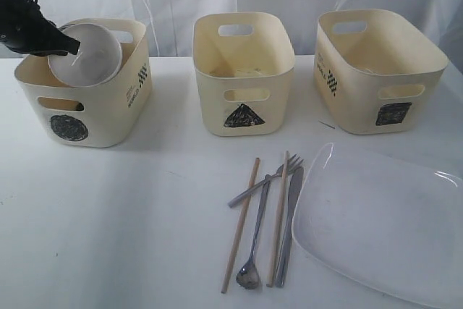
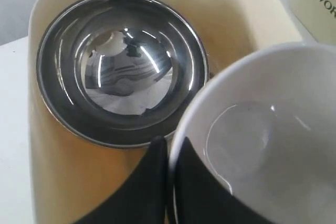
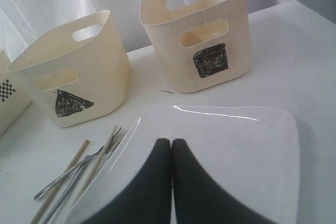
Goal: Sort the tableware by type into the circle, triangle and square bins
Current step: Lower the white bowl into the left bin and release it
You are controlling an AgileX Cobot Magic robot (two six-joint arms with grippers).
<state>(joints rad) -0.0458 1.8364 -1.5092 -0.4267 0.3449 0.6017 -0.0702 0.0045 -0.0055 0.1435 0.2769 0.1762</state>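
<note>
My left gripper [image 1: 69, 47] is shut on the rim of the white bowl [image 1: 85, 52], holding it tilted over the circle bin [image 1: 94, 117]. In the left wrist view the fingers [image 2: 157, 182] pinch the bowl's edge [image 2: 273, 140], and a steel bowl [image 2: 123, 66] lies inside the bin [image 2: 58, 182] below. Chopsticks [image 1: 241, 223], a spoon [image 1: 255, 240], a fork [image 1: 264, 182] and a knife [image 1: 289, 222] lie on the table beside the large square plate [image 1: 376, 229]. My right gripper [image 3: 171, 142] hovers shut and empty short of that plate [image 3: 236, 145].
The triangle bin [image 1: 244, 77] stands in the middle at the back and the square bin [image 1: 376, 70] at the back right. Both show in the right wrist view, the triangle bin [image 3: 73, 77] beside the square bin [image 3: 202, 35]. A white curtain hangs behind the table.
</note>
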